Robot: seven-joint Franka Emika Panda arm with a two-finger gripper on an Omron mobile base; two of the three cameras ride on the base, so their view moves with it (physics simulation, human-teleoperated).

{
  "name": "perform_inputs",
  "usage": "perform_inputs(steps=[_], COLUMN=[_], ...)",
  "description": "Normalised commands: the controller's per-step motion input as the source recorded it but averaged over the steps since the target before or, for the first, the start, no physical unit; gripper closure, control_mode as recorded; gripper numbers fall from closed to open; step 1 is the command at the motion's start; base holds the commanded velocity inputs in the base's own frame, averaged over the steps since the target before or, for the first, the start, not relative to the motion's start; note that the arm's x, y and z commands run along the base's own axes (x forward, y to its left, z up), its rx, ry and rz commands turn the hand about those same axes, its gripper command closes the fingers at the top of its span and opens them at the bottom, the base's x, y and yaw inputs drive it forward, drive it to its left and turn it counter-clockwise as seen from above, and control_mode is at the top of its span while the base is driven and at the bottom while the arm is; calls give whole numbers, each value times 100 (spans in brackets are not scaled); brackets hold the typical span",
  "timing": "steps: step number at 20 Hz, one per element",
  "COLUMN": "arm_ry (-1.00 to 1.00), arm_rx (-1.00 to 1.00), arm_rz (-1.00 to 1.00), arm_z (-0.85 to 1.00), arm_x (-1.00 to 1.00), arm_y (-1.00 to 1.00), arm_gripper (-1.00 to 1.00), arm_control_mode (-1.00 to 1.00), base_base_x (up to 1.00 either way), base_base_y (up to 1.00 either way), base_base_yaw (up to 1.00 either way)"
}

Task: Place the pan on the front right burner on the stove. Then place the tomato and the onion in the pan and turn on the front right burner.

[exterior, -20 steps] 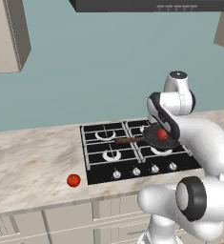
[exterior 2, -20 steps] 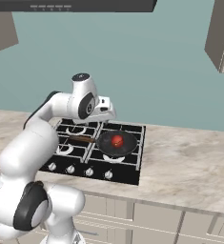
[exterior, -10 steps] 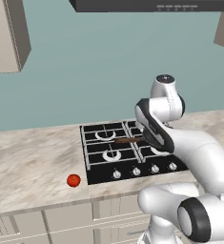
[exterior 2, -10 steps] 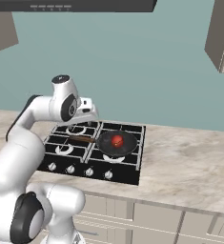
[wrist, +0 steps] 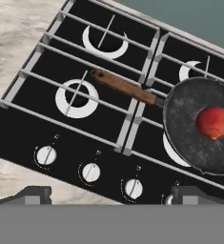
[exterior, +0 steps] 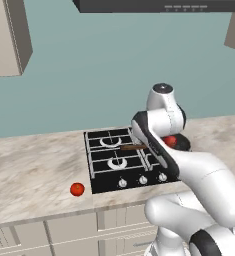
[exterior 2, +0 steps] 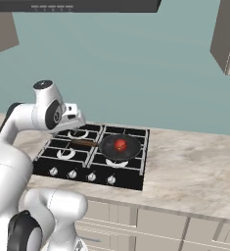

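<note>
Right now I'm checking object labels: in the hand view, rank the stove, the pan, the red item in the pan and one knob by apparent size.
1. Stove
2. Pan, handle included
3. Tomato lying in the pan
4. Knob, smallest, though it is nearer the camera than the tomato

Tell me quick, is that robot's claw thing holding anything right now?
Gripper: jaws open wide, holding nothing; it hangs above the flat black gas stove, apart from the round dark frying pan with the brown wooden handle.

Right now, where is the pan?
The pan sits on the front right burner of the stove, with a red tomato inside it. Its wooden handle points left, across the grates towards the left burners.
</note>
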Motion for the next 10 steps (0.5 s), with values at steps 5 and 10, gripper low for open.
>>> perform_inputs(steps=[5,10], arm_ry=[0,0], arm_rx=[0,0], arm_rz=[4,5], arm_z=[0,0], arm_x=[-27,-27], arm_y=[46,44], arm_gripper=[-100,-100], arm_control_mode=[-100,-100], base_base_x=[0,0], base_base_y=[0,0], base_base_yaw=[0,0])
